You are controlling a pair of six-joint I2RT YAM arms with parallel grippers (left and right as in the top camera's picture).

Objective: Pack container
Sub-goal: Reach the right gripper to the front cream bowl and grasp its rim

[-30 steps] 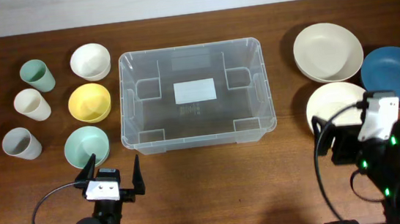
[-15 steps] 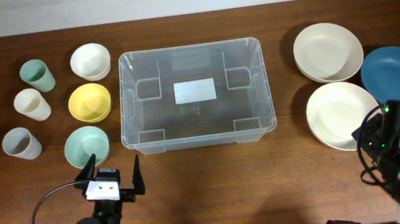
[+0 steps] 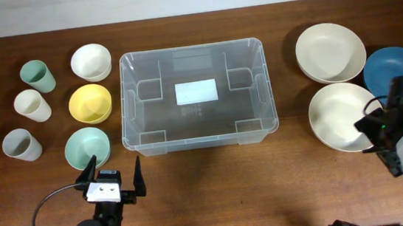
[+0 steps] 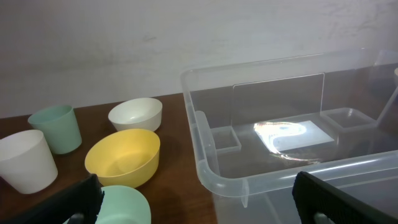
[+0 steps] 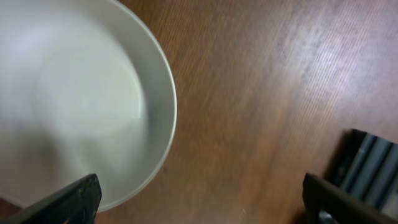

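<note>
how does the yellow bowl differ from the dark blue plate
The yellow bowl is small and deep; the dark blue plate is wider and shallow. The yellow bowl sits left of the container, the dark blue plate far right of it. Both stand upright on the table, outside the container.

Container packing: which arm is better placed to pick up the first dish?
Right, likely. The right pincer, open, hovers over the edge of the near white plate. The left pincer, also open, sits back, just short of the green bowl.
</note>
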